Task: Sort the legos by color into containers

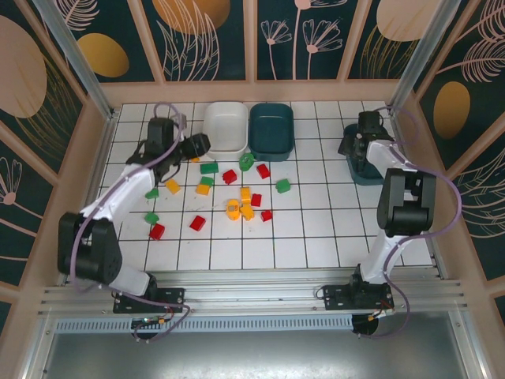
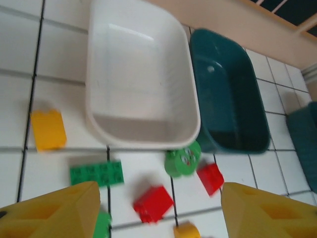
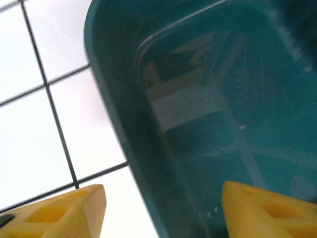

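Left end effector (image 2: 157,210), jaws wide and empty, hovers above legos (image 1: 233,208) scattered on the bench (image 1: 316,229) at six o'clock of the white bin (image 1: 226,128); right end effector (image 3: 161,213), also wide, hangs over a teal bin (image 3: 237,99). Picking stage, likely: next, lower onto one.

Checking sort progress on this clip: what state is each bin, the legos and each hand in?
white bin: empty
middle teal bin: empty
right teal bin: no legos in the part seen
legos: loose on the table, unsorted
left hand: open, holding nothing
right hand: open, holding nothing, over the right teal bin
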### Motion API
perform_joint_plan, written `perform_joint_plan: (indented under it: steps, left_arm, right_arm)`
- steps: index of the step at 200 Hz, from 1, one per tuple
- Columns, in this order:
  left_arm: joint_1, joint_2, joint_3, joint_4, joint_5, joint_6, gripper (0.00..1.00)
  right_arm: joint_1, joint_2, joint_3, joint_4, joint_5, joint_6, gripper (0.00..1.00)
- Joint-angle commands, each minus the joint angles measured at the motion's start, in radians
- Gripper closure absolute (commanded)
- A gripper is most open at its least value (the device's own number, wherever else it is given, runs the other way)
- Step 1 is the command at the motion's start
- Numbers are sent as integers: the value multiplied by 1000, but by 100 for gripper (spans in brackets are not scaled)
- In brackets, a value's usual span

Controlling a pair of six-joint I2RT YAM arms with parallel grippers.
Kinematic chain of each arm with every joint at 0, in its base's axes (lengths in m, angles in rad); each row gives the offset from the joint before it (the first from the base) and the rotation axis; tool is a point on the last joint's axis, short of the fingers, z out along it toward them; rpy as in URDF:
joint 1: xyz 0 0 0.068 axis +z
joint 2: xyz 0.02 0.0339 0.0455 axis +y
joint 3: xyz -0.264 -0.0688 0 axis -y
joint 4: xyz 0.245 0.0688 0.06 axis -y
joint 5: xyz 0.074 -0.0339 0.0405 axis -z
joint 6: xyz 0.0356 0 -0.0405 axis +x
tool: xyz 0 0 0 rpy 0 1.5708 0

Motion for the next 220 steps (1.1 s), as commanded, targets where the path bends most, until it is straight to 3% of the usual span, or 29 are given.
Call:
perform_joint_plan:
  steps: [1, 52, 100, 131, 156, 189, 220]
  left_arm:
    - [-1, -73, -170, 117, 76, -103, 34]
    - [0, -200, -272, 76, 91, -122, 33]
    - [-1, -222, -239, 51, 104, -129, 33]
    - [-2, -228, -250, 50, 107, -135, 33]
    - [0, -226, -260, 56, 110, -138, 34]
    - [-1, -222, -275, 88, 123, -156, 33]
    - [-4, -198, -281, 122, 162, -174, 33]
  right_arm:
    - [15, 25, -20, 44, -69, -27, 41]
    - [120, 100, 72, 77, -30, 9, 77]
    - [208, 225, 258, 91, -51, 65, 85]
    - [229, 314, 417, 50, -118, 79, 81]
    - [246, 327, 509, -24, -148, 86, 57]
    - [245, 173, 399, 22, -199, 111, 45]
    - [164, 16, 212, 64, -58, 106, 41]
